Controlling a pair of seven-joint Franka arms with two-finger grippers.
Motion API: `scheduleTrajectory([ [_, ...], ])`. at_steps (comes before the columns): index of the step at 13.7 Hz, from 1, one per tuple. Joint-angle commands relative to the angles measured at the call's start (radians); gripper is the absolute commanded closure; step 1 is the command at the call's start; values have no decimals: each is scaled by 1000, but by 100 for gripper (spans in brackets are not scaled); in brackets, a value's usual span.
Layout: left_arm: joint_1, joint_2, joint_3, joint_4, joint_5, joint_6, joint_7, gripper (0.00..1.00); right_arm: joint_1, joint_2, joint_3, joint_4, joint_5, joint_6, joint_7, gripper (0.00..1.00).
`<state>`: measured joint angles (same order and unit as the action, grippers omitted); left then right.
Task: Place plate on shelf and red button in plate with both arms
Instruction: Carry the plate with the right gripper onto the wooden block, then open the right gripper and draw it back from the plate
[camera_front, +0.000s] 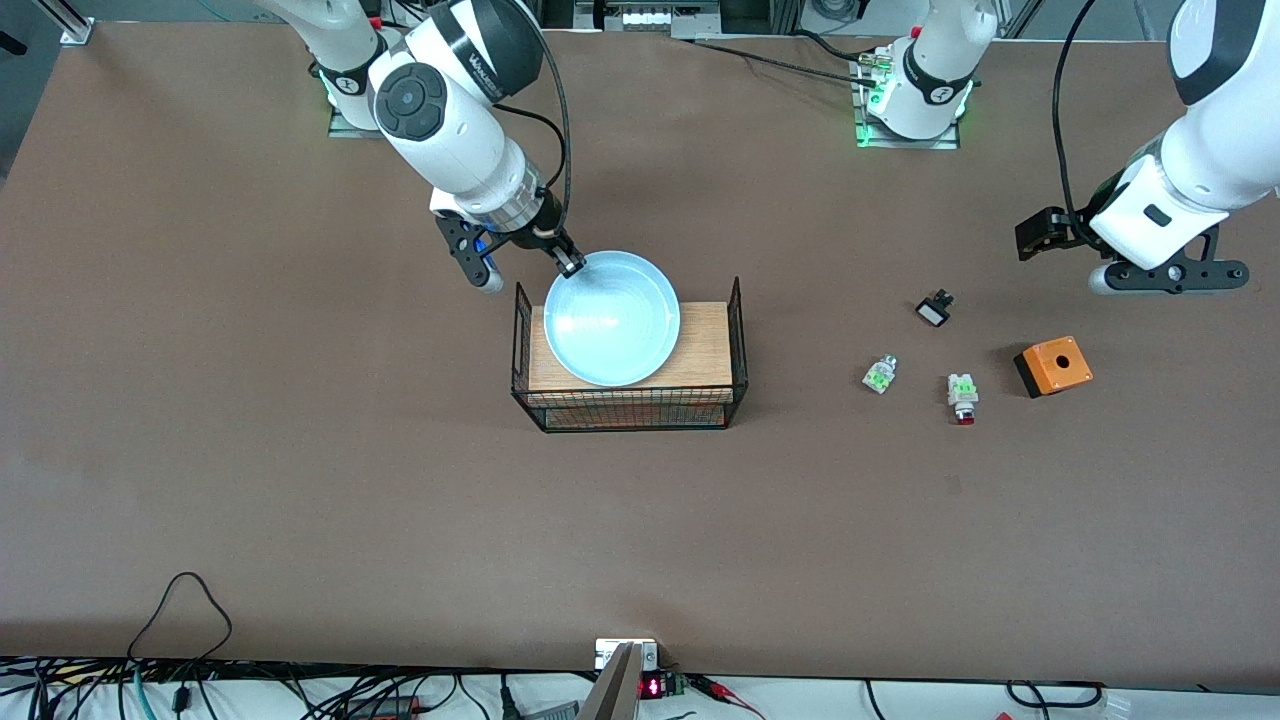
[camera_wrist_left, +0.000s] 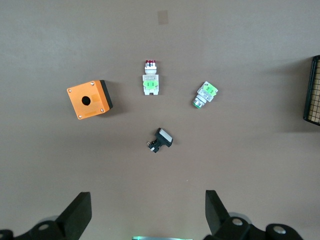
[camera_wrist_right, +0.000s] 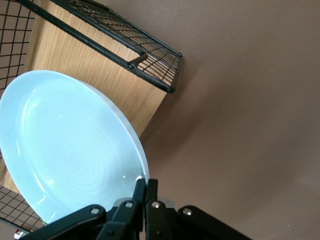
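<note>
**Gripping the plate's rim over the wire rack**

Pinching the raised rim of the plate (camera_front: 612, 318), the right gripper (camera_front: 570, 264) has its two fingers closed tight on the edge; in the right wrist view the fingertips (camera_wrist_right: 140, 191) meet on the rim with almost no gap between them. The plate is pale blue, round and shallow, and it sits over the wooden board (camera_front: 700, 350) inside the black wire rack (camera_front: 737, 330), covering most of the board's depth. Whether its underside rests flat on the board or is held slightly off it cannot be told. The gripped part of the rim is the part toward the robots' bases, on the right arm's side of the rack.

The left gripper (camera_front: 1165, 275) hangs above the table toward the left arm's end, its fingers (camera_wrist_left: 77, 212) spread wide apart and holding nothing. The left arm waits there.

Below it the left wrist view shows four small items on the brown table (camera_front: 300, 450). The red button (camera_front: 963, 397) lies on its side, white-bodied with a green top and a red tip, well apart from the rack. Just beside it, toward the left arm's end, stands an orange box (camera_front: 1053, 366) with a round hole in its top. A similar white-green piece (camera_front: 880, 374) lies between the red button and the rack. A small black-and-white piece (camera_front: 934, 309) lies farther from the front camera than the other three.
</note>
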<state>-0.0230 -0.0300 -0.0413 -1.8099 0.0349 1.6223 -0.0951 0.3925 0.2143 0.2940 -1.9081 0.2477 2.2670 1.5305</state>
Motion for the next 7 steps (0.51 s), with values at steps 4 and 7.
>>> scheduleTrajectory([
  [4,20,13,-2,26,20,-36,-5,0,22,22,-3,-6,-16,75,23,100],
  [7,21,19,-2,27,22,-45,-6,0,37,51,-4,-6,-16,109,23,100],
])
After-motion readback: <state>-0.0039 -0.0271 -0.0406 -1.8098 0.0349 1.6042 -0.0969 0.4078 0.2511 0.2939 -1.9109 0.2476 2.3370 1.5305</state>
